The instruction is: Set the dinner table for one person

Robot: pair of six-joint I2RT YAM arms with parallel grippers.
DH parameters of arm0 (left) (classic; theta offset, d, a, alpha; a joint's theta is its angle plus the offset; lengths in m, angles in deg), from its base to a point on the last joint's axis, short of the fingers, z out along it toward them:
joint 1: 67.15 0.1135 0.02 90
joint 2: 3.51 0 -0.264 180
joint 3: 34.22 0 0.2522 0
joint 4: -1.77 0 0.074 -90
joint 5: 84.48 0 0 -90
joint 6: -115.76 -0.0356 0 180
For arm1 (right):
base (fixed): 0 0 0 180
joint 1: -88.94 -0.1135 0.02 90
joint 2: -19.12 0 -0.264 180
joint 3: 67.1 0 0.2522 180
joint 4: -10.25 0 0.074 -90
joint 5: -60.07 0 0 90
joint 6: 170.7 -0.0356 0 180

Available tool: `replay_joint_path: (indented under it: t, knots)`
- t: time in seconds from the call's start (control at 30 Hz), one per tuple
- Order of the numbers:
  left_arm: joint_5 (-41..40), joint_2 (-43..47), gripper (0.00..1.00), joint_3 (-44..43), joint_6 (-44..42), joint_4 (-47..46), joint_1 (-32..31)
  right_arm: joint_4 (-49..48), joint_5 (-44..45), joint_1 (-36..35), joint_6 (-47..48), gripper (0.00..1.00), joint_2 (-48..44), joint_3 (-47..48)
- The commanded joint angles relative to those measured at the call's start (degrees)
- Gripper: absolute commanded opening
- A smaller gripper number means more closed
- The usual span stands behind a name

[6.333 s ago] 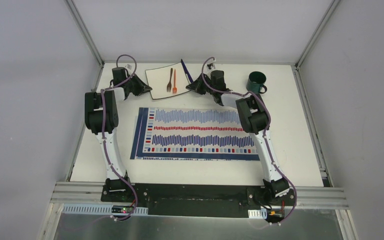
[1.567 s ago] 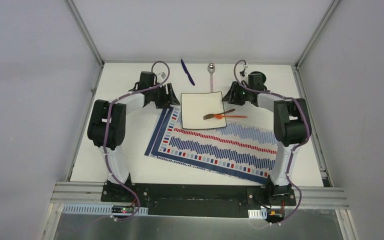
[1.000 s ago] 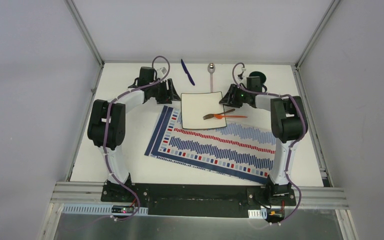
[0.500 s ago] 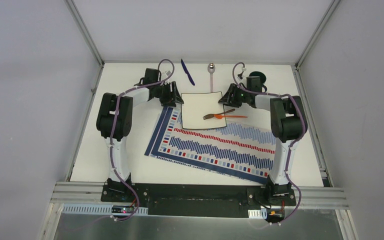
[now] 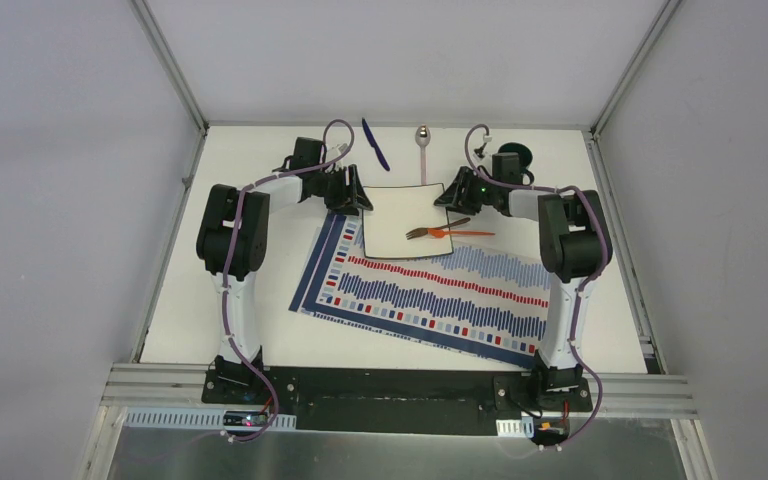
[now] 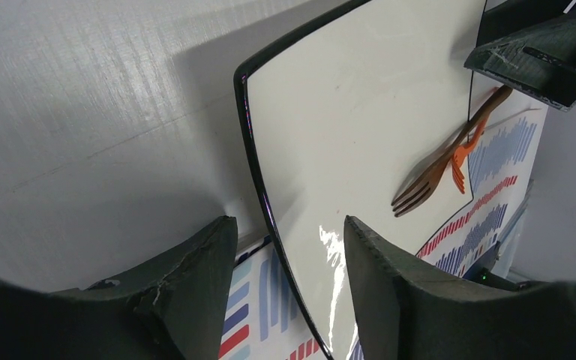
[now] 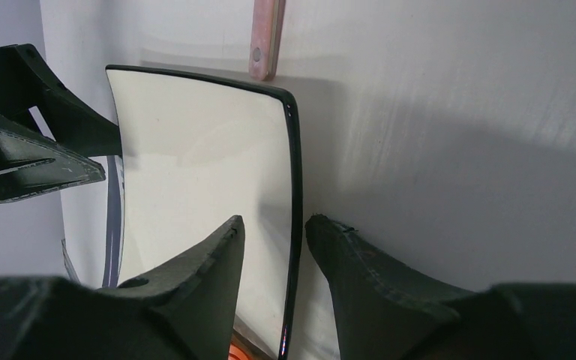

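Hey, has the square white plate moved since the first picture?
Yes. The plate shifted right and toward the near side: earlier it lay left of the blue knife, now it sits nearer than the knife, overlapping the placemat.

forks [image 5: 447,230] on plate [image 5: 392,212], placemat [image 5: 430,292] on dinner table [image 5: 610,290]

We count on the dinner table [image 5: 210,320]:
- one striped placemat [image 5: 430,295]
- one square white plate [image 5: 397,215]
- one brown fork [image 5: 438,229] and one orange fork [image 5: 468,233], two in all
- one spoon [image 5: 422,140]
- one blue utensil [image 5: 375,144]
- one dark mug [image 5: 510,155]
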Motion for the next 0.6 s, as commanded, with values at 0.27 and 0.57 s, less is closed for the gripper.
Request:
replay_joint_path:
  t: [0.27,0.57]
  knots:
    - [3.0,-0.7,0.50,-0.8,1.2,-2.9,-0.9,-2.6,-2.4,-2.1,-0.7,0.46,1.0,0.5]
    - [3.3,-0.3,0.44,0.2,2.0,-3.9,-1.8,-2.0,-2.9,-3.4,-0.7,0.34,1.0,0.1]
